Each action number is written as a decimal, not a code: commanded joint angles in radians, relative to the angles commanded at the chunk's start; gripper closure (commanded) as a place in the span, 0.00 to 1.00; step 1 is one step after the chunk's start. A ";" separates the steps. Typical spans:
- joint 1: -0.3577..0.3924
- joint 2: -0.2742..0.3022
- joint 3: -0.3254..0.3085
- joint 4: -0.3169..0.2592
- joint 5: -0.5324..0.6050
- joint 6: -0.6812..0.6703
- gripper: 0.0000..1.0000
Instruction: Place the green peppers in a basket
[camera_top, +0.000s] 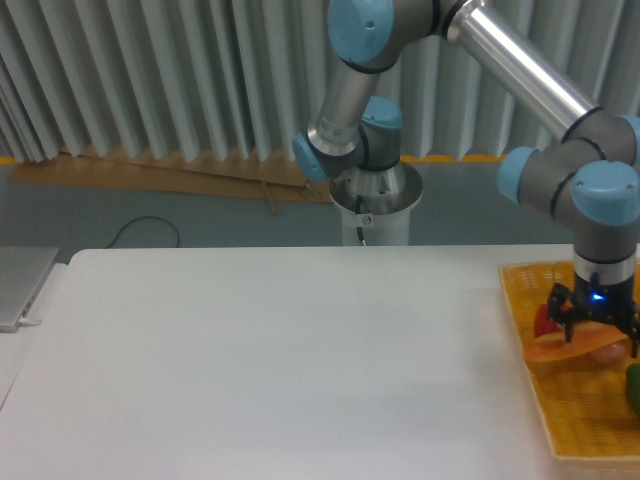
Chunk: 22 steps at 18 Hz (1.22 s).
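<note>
camera view:
gripper (594, 333): right of frame, over the basket, fingers spread, holding nothing.
green pepper (634, 386): lying in the basket at the right edge of frame, mostly cut off, apart from the gripper.
basket (520, 305): yellow-orange, lower right, on the table (280, 360).
red pepper (543, 320): in basket, beside the gripper.
orange piece (560, 349): under the gripper.
</note>
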 joint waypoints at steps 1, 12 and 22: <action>-0.014 0.008 -0.006 -0.024 -0.002 0.020 0.00; -0.134 0.054 0.005 -0.221 -0.045 0.123 0.00; -0.201 0.126 -0.024 -0.327 -0.074 0.135 0.00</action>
